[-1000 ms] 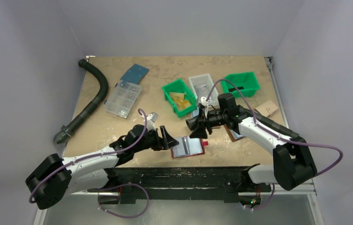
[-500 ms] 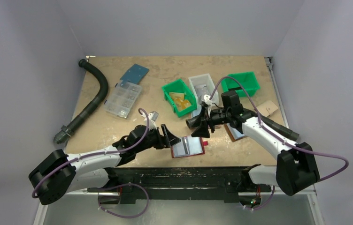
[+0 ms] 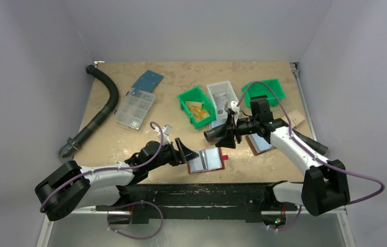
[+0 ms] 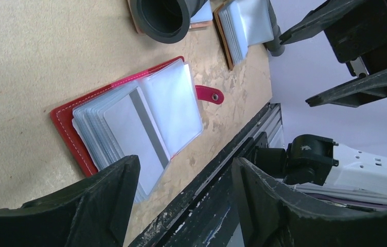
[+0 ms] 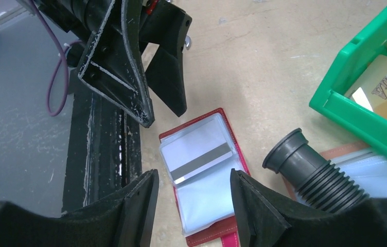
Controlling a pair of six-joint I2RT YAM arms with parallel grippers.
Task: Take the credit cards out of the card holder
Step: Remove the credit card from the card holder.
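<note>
The left tool and right tool are hanging apart, empty; the holder's thin, slick card is likely needing an edge pinch.

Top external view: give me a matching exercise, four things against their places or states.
1 card holder
2 black hose
3 clear parts box
4 left green bin

A along the table's left edge
B holds yellow-orange pieces
C lying open near the front edge
D next to the blue panel

Pairs: 1-C, 2-A, 3-D, 4-B
</note>
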